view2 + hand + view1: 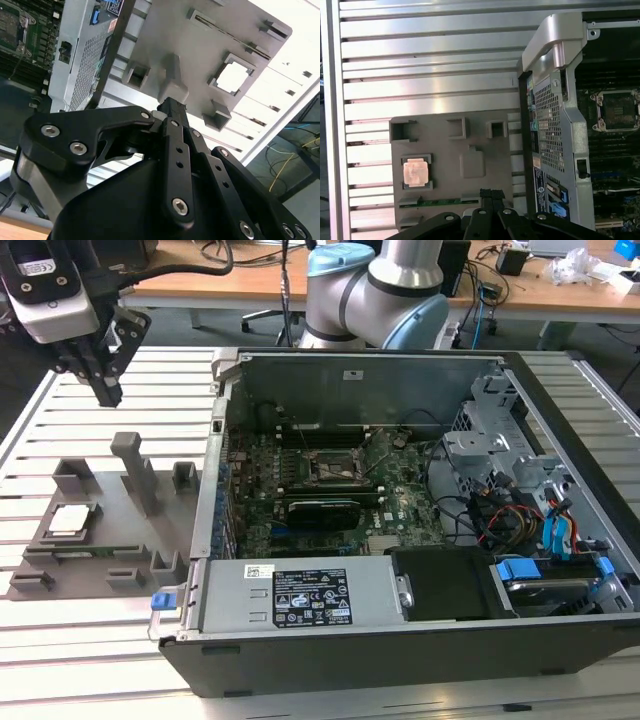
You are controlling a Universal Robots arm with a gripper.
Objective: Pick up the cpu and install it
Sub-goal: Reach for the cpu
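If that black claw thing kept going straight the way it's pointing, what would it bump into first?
Probably the flat grey plastic holder plate, close beside its upright grey post. The black tool is not lined up over the small silver-topped square cpu. Depth is hard to judge.

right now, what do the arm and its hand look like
The arm is silver-grey metal tubing with pale blue joint caps. The hand is matte black: jointed link bars studded with silver screws, narrowing to slim tips. In the exterior view a white-and-black block sits above it.
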